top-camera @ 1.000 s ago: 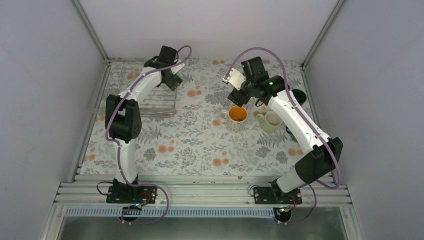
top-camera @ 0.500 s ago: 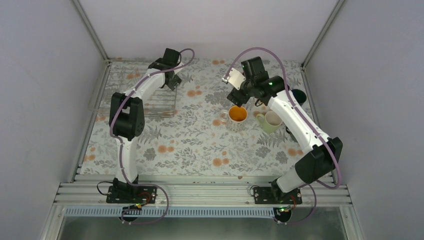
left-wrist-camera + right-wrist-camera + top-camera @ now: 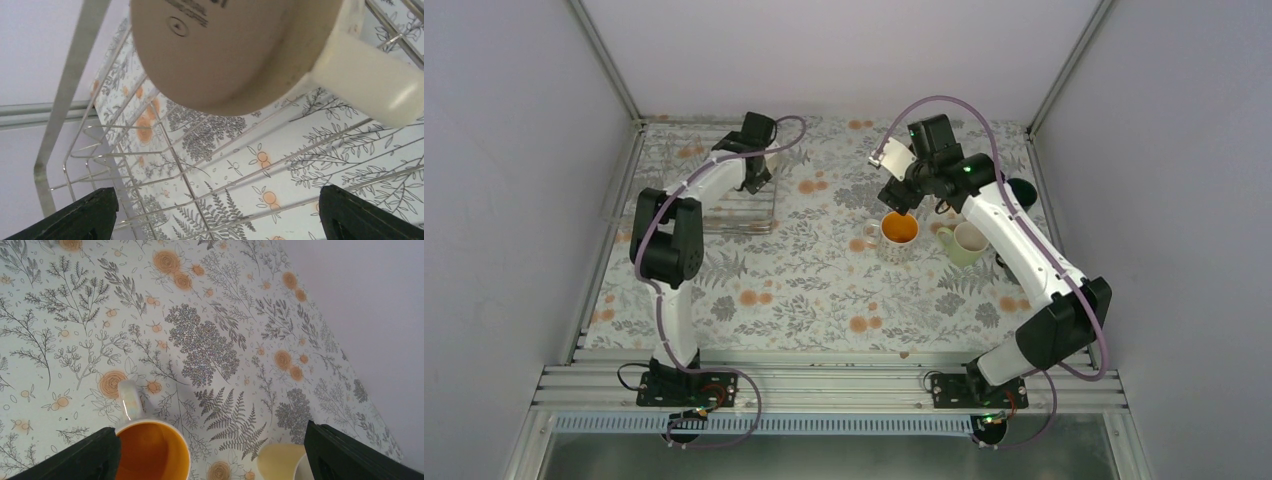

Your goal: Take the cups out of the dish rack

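The dish rack (image 3: 724, 212) stands at the back left, its thin bars (image 3: 200, 165) filling the left wrist view. A cream-white cup (image 3: 225, 50) lies on it with its base facing the camera and its handle (image 3: 370, 85) to the right. My left gripper (image 3: 757, 172) (image 3: 218, 212) hangs open over the rack, just short of that cup. My right gripper (image 3: 900, 197) (image 3: 215, 452) stands open above the patterned cup with the orange inside (image 3: 899, 230) (image 3: 152, 450). A pale green cup (image 3: 964, 243) (image 3: 282, 460) stands upright beside it on the table.
A dark green cup (image 3: 1021, 188) sits by the right wall, partly behind my right arm. The floral cloth (image 3: 824, 290) covers the table. Metal frame posts (image 3: 609, 60) and grey walls close in the back and sides.
My left gripper has shifted a little nearer and lower over the rack, with the elbow swinging left. The right arm has hardly moved above the orange-lined cup.
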`<action>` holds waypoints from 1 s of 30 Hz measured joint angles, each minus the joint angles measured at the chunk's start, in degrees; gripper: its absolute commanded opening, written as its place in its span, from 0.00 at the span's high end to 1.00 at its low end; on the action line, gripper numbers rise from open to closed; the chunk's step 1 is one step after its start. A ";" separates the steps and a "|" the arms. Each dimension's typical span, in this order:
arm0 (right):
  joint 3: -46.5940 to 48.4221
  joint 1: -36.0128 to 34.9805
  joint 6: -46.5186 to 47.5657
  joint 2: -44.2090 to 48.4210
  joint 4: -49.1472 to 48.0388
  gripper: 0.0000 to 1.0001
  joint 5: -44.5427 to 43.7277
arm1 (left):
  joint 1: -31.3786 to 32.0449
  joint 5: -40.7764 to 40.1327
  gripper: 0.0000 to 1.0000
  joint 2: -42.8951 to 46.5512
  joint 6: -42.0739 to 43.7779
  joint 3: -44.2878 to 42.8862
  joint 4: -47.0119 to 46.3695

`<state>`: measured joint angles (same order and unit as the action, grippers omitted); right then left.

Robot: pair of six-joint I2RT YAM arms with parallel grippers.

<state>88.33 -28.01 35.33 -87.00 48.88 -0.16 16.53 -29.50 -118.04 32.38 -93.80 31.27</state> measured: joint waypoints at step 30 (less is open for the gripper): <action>-2.60 0.00 -0.96 2.16 -0.66 0.05 0.96 | -3.10 25.33 0.00 -7.63 -21.53 -21.00 12.50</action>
<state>85.73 -28.01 34.37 -84.84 48.23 0.80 13.43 -4.16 -125.67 10.85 -114.80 43.77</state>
